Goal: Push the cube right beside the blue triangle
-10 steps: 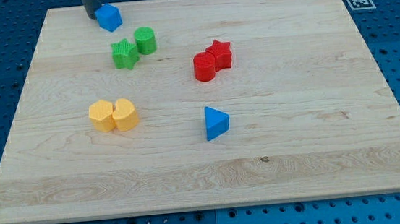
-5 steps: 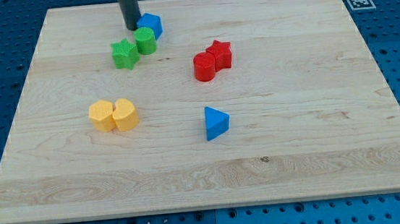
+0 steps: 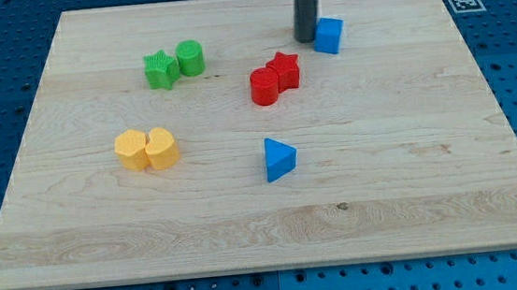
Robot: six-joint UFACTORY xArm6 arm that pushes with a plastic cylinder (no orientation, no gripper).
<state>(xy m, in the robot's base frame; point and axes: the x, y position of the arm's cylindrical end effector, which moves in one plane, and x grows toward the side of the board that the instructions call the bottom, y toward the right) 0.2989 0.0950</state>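
Note:
The blue cube (image 3: 329,35) sits near the view's top, right of centre. My tip (image 3: 306,38) stands right against the cube's left side. The blue triangle (image 3: 278,158) lies near the board's middle, well below the cube and a little to its left. The rod comes down from the view's top edge.
A red star (image 3: 284,69) and a red cylinder (image 3: 264,86) touch each other between the cube and the triangle. A green star (image 3: 160,70) and a green cylinder (image 3: 190,57) sit at upper left. Two yellow blocks (image 3: 146,148) lie at left. The wooden board (image 3: 428,149) has a marker tag (image 3: 465,0) at its top right corner.
My tip has pushed the blue cube rightward along the top of the board, from the upper left past the green blocks to above the red blocks. The green cylinder has been nudged slightly; the other blocks have stayed put.

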